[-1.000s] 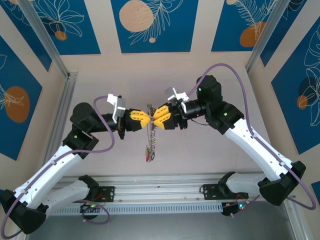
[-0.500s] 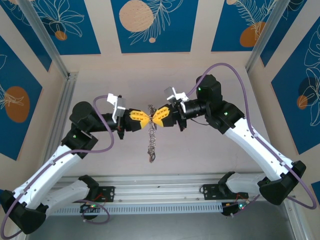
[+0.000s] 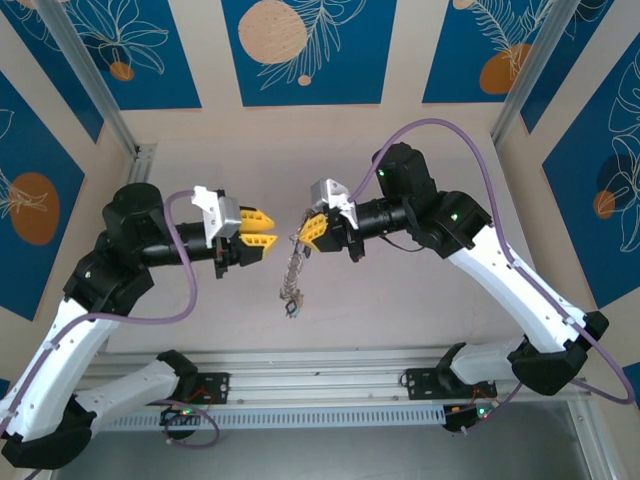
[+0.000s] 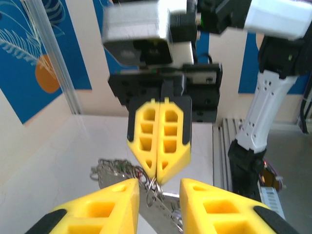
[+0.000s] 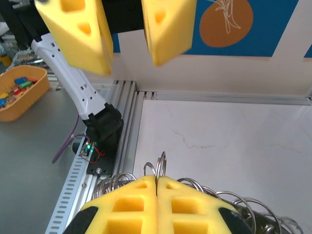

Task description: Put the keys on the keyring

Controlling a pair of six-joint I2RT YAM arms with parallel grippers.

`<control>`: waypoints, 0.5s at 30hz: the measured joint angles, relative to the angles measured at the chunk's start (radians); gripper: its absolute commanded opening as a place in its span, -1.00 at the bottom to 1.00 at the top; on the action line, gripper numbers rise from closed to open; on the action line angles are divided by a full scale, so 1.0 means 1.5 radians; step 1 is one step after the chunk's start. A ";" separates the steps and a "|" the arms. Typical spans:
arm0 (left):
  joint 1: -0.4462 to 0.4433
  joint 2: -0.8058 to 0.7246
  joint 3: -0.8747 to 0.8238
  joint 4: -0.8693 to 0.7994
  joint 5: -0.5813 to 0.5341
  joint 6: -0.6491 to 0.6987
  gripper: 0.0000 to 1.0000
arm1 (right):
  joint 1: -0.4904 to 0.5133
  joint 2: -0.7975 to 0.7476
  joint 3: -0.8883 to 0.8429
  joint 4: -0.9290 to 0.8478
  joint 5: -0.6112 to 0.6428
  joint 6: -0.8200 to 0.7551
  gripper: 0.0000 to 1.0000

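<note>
Drawn back from the keyring (image 3: 292, 272), the left gripper (image 3: 272, 228) is parted; the keyring is pinched by the right gripper (image 3: 308, 228).

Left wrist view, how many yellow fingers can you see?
4. The left fingers, two, apart along the bottom edge; the right fingers, two, pressed together mid-frame, pinching the rings. None seem hidden.

From above, the keyring (image 3: 292, 278) is too small for us to tell what hangs on it. In the right wrist view, its coils pass behind the right fingers (image 5: 127, 210) and off the bottom edge. In the left wrist view, we see them blurred, and the left fingers (image 4: 100, 214) are cropped.
</note>
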State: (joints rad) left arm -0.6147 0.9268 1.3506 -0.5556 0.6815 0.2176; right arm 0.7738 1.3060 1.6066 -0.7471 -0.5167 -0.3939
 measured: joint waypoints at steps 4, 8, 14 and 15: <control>-0.002 0.023 0.000 -0.048 0.004 0.030 -0.44 | 0.015 0.021 0.041 -0.047 0.004 -0.028 -1.00; -0.006 0.043 0.000 -0.071 0.006 0.044 -0.46 | 0.022 0.037 0.074 -0.081 0.000 -0.050 -1.00; -0.011 0.043 0.000 -0.081 0.016 0.054 -0.58 | 0.032 0.066 0.104 -0.126 -0.005 -0.073 -1.00; -0.012 0.043 0.000 -0.085 0.016 0.054 -0.62 | 0.032 0.072 0.111 -0.133 -0.004 -0.076 -1.00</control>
State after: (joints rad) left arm -0.6327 0.9916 1.3510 -0.6830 0.7055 0.2985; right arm 0.8211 1.4136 1.7729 -0.9466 -0.5228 -0.5076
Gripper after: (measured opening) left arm 0.215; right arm 0.047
